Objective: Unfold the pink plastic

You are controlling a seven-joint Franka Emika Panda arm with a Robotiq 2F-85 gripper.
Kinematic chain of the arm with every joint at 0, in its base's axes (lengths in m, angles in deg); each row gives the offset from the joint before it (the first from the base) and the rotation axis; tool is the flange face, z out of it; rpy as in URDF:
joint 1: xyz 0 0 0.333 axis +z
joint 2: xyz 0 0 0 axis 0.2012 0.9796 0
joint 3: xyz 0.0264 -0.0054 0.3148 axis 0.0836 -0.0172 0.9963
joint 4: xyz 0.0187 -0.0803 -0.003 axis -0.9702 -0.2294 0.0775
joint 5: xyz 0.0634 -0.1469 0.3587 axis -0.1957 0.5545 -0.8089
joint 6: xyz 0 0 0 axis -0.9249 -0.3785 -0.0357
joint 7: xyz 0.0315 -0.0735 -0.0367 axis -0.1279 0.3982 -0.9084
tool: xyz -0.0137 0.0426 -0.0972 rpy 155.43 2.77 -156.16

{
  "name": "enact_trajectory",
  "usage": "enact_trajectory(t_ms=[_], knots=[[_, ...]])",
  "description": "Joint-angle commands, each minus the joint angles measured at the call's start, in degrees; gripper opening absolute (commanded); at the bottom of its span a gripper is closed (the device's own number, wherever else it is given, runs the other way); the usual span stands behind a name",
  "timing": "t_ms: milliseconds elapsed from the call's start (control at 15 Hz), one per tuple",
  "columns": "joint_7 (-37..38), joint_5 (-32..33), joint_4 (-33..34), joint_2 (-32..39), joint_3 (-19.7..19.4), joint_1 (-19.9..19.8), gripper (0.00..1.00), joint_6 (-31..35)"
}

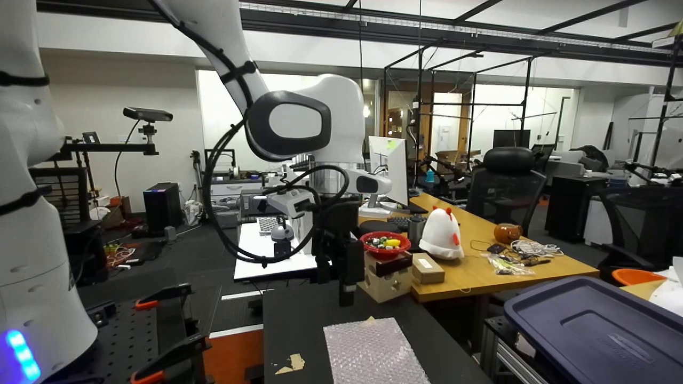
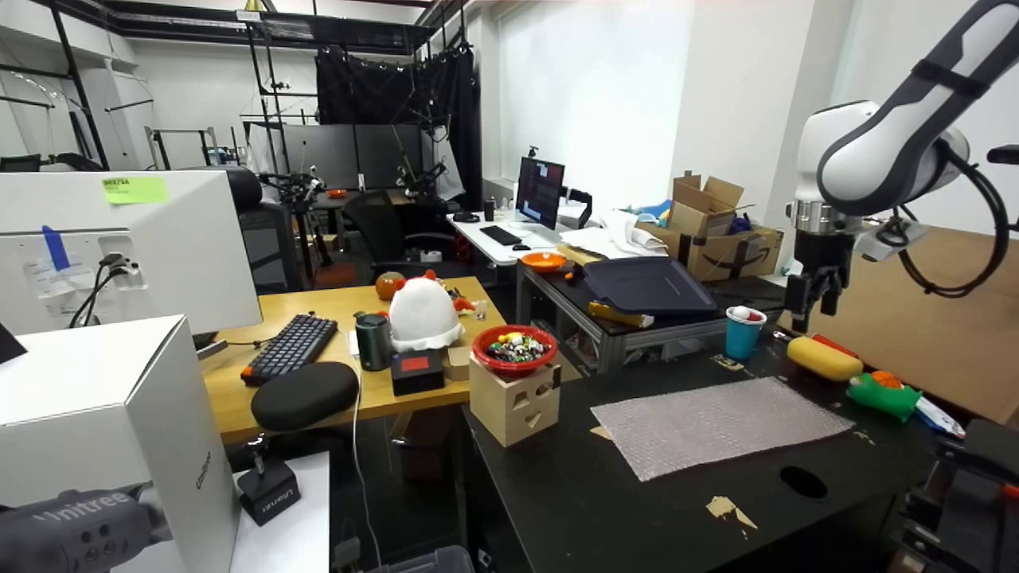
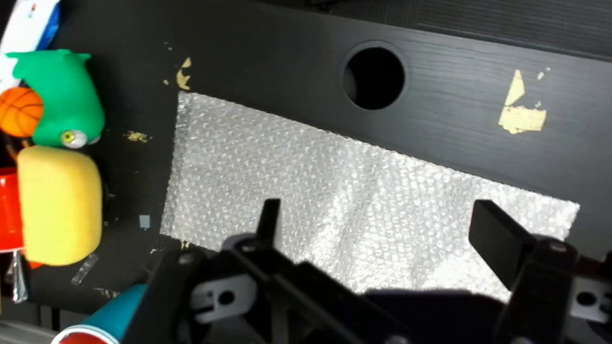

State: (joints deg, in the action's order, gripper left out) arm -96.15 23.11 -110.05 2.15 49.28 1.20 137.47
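Note:
The pink plastic is a pale pinkish bubble-wrap sheet lying spread out on the black table, seen in both exterior views. In the wrist view the sheet looks silvery, with shallow ridges across its middle; its lower part is hidden behind the gripper. My gripper is raised above the table, apart from the sheet, in both exterior views. In the wrist view the gripper has its fingers wide apart with nothing between them, and the sheet shows below.
A yellow block-like object, a green toy and a blue cup stand beside the sheet. A wooden shape box bears a red bowl. The table has a round hole. A dark bin lid lies nearby.

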Motion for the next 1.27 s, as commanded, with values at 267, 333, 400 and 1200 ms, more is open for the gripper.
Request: enact_trajectory(t_ms=[267,333,400,1200], knots=[[-13.24,1.86,1.33,-6.16,0.21,-4.42,1.00,-0.03],[-13.22,1.00,1.87,-6.46,0.48,-4.20,1.00,0.04],[-12.91,0.39,2.48,-6.65,0.78,-3.96,1.00,0.02],[-11.16,-7.79,6.60,-5.80,4.87,-1.04,1.00,-1.66]])
